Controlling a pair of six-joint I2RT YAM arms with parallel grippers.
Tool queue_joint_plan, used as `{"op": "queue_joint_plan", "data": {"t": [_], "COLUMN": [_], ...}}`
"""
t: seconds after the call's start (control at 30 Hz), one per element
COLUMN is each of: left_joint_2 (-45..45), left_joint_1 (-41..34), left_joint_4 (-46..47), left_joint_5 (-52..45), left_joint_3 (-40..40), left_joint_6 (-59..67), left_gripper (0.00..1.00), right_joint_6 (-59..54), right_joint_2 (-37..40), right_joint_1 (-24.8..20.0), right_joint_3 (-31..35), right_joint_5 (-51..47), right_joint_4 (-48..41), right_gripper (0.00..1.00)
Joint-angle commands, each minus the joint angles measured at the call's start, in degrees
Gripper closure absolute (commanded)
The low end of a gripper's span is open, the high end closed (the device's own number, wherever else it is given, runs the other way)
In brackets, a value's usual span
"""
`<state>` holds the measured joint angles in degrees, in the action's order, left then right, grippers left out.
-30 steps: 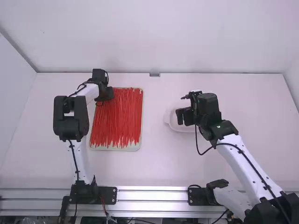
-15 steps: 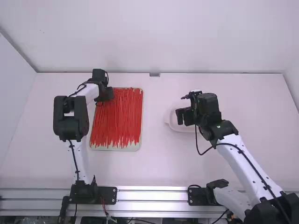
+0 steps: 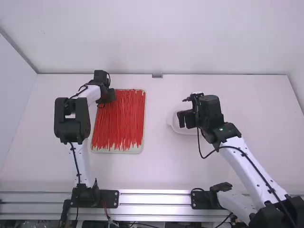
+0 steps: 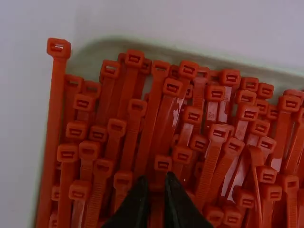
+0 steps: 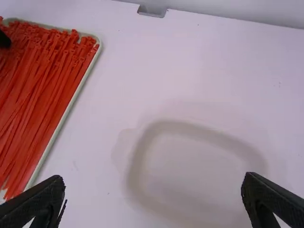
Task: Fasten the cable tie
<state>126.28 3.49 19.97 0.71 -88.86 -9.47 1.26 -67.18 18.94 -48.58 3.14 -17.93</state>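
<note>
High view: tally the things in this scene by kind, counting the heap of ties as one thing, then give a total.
Pale green rectangular tray: 1
Heap of red plastic cable ties: 1
Shallow white dish: 1
White-and-black robot arms: 2 (left arm, right arm)
Total: 5

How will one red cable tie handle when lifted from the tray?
The red plastic cable tie is a long thin strap, so likely floppy and very light. Packed among others on the pale green tray, it may drag neighbours up.
</note>
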Motion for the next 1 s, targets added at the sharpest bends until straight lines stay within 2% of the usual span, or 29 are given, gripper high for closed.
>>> {"op": "queue_joint_plan", "data": {"t": [0.0, 0.37, 0.77, 0.97], "left_joint_2": [0.59, 0.59, 0.39, -2.78], "left_joint_1": [-0.48, -0.48, -0.48, -0.42], "left_joint_4": [0.5, 0.22, -2.23, -0.39], "left_joint_5": [0.26, 0.39, 0.42, 0.46], "left_joint_3": [0.44, 0.42, 0.2, -1.27], "left_joint_6": [-0.15, -0.15, -1.66, -1.66], "left_gripper": [0.9, 0.98, 0.98, 0.98], "right_joint_6": [-0.2, 0.0, -0.02, -0.02], "right_joint_2": [-0.22, -0.22, -0.22, -0.22], "right_joint_1": [0.33, 0.37, 0.2, 0.17], "right_joint_3": [-1.66, -1.66, -1.66, -1.66], "right_joint_5": [-0.44, -0.24, -0.22, -0.22], "right_joint_4": [0.24, 0.37, 0.37, 0.46], "right_gripper": [0.01, 0.01, 0.01, 0.01]}}
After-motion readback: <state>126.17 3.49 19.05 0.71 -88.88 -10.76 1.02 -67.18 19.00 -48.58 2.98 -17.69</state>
